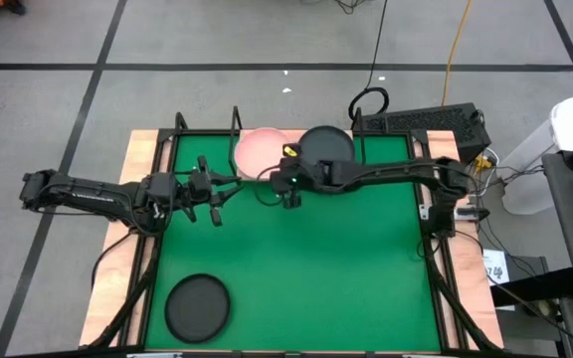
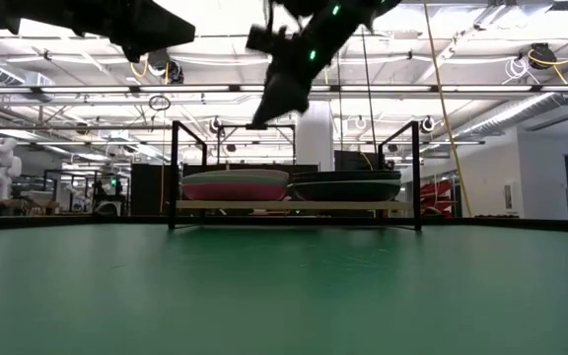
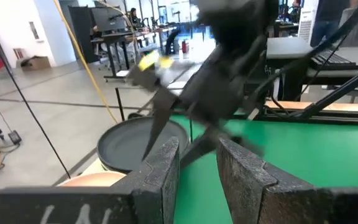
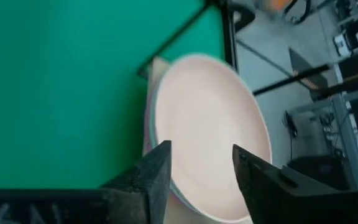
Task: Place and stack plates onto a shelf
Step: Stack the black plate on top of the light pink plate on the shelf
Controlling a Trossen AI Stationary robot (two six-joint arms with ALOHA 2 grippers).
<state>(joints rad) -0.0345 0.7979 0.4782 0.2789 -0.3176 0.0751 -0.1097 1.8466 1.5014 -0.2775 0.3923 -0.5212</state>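
**Stacking almost done, one dark plate left on the mat**

Look at the shelf (image 1: pixel 267 132) at the far edge of the bench: it carries two piles side by side, a pink-topped stack (image 1: pixel 259 151) and a dark grey stack (image 1: pixel 324 146). They sit between the black rod uprights, which likely keep the plates from sliding off the board. In the low view both piles rest level on the wood, the pink one showing a magenta band lower down.

Your right claw (image 1: pixel 289 195) hangs above the mat just in front of the shelf, between the two piles. Its fingers (image 4: pixel 148 180) are spread with nothing between them, and its wrist camera looks down on the light pink plate (image 4: pixel 207 134), so it seems free of that stack.

Your left claw (image 1: pixel 214 206) hovers near it, over the left part of the mat, fingers (image 3: pixel 160 174) also apart and empty.

One dark grey plate (image 1: pixel 197 304) lies alone at the near left of the green mat (image 1: pixel 316 278), well apart from the shelf. I judge it the remaining piece, and your left arm is the closer one to fetch it.
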